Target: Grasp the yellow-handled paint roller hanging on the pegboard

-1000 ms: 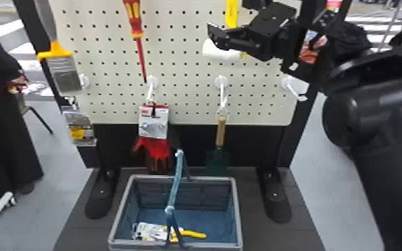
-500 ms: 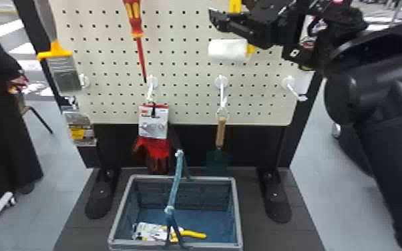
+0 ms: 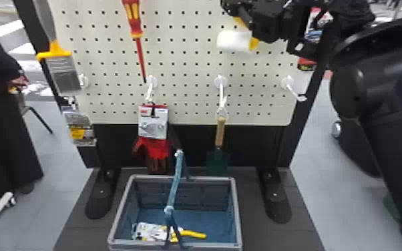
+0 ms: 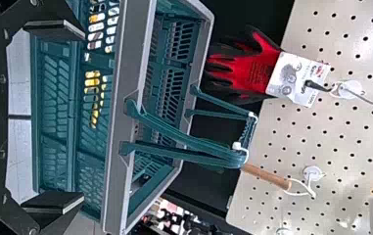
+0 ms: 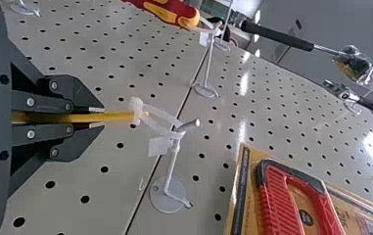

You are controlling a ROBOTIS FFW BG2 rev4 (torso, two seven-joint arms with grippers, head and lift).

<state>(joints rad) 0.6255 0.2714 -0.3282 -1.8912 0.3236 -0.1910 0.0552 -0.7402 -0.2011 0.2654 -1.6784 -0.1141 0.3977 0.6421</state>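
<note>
In the right wrist view, the right gripper (image 5: 96,117) is clamping the paint roller (image 5: 118,117) by its yellow handle; the head view is showing its white sleeve (image 3: 233,40).

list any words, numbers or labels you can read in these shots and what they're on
No text can be read in any view.
Glove card: printed, too blurred to read.
Packet in the basket: printed, too blurred to read.
Red-tool package on the pegboard: print too small and cut off to read.
</note>
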